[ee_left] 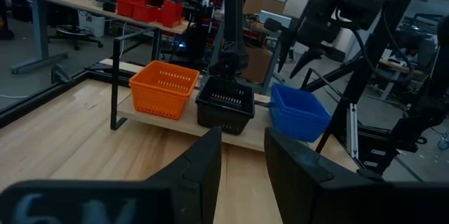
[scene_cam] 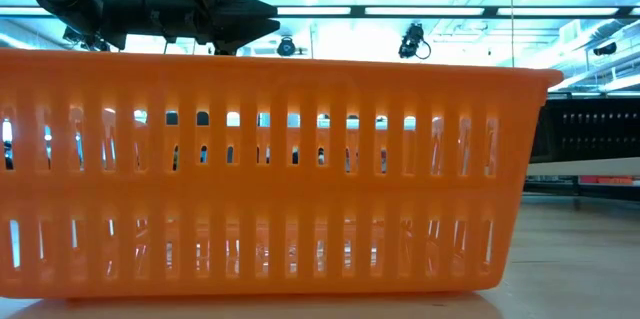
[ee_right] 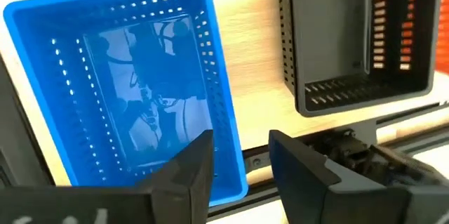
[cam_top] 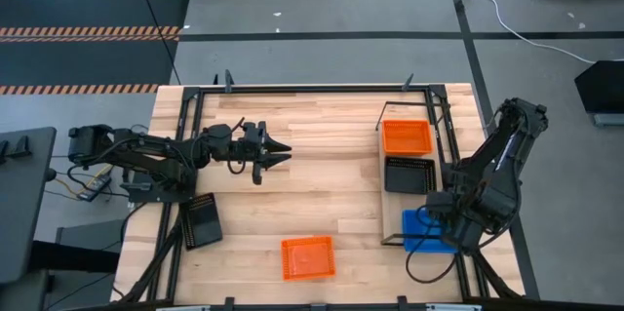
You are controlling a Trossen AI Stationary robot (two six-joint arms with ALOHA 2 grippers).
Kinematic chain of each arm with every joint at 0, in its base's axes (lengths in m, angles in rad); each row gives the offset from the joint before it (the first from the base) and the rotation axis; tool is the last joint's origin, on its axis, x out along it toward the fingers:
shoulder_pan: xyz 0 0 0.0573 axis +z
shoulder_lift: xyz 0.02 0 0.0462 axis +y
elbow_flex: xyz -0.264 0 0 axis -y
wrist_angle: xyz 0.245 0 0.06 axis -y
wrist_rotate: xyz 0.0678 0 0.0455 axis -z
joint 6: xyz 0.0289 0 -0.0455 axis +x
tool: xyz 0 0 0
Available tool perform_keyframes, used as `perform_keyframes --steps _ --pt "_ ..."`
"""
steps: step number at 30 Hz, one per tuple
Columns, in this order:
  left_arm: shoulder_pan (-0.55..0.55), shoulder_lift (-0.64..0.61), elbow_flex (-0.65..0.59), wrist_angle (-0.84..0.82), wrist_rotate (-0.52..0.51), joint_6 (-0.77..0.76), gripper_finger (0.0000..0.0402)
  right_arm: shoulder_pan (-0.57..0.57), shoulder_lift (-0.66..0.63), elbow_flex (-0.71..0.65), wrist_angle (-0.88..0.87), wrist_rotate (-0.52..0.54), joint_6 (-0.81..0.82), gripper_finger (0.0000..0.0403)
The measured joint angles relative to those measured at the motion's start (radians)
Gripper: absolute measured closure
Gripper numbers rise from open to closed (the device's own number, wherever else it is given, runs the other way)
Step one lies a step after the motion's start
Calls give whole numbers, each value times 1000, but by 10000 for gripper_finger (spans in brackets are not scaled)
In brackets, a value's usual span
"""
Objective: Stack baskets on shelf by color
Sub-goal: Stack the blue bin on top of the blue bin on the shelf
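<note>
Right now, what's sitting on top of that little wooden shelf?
On the shelf stand three baskets in a row: an orange basket, a black basket and a blue basket. The right hand hovers over the blue one, hiding part of it from above.

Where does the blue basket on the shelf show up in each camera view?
High view: blue basket at the shelf's near end, partly under the right arm.
Low view: not in it; an orange basket fills the picture.
Left wrist view: right of the row.
Right wrist view: large at left.
Shared landmark: the black basket beside it.
</note>
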Motion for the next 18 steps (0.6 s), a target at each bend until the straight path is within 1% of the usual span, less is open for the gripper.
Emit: perform_keyframes --steps 5,10,15,18 --pt "0 0 0 0 0 0 285 0 0 7 24 -19 86 260" --pt "0 0 0 0 0 0 285 0 0 11 123 -22 87 261" --pt "0 0 0 0 0 -2 285 -6 19 -41 209 -91 86 261" --pt "0 0 0 -1 0 -7 285 -11 26 -58 227 -78 82 261"
